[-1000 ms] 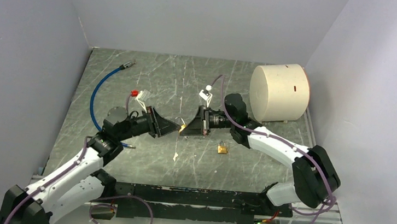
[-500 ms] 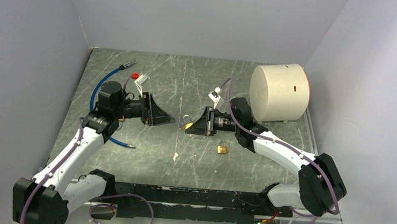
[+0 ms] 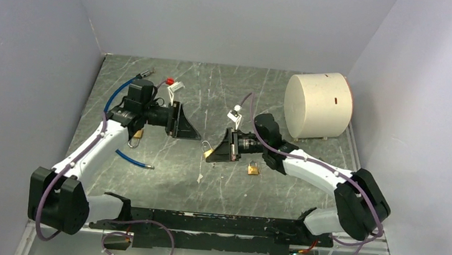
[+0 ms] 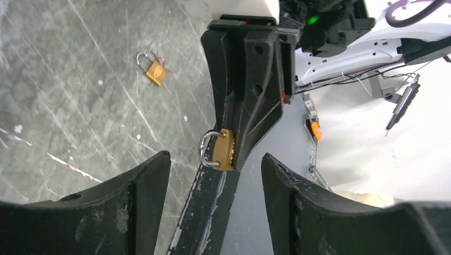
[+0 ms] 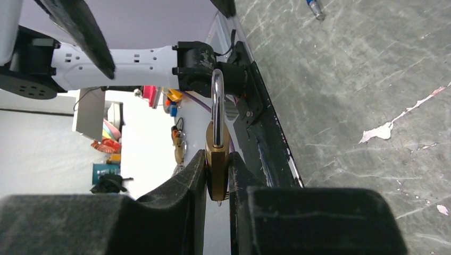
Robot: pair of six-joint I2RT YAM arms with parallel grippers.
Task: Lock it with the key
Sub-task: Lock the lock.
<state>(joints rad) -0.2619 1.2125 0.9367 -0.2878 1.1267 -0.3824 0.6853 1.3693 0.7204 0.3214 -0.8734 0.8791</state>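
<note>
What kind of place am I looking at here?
Likely a robotics lab test cell: two robot arms bolted at a scratched metal table, plain panels walling it in, and a brass padlock pinched in the right gripper as a practice prop.

You see a brass-gold padlock (image 5: 217, 151) with a silver shackle, pinched between the right gripper's (image 5: 217, 164) matte black fingers (image 5: 186, 186). A loose padlock (image 3: 254, 168) shows the same brass. The table (image 3: 215, 83) is dark grey-green, streaked all over with white scratches. The hose (image 3: 112, 101) is blue and the drum (image 3: 318, 105) is cream. The left arm (image 3: 93, 152) and right arm (image 3: 316, 167) are white with black joints and purple cables (image 3: 139, 225).
</note>
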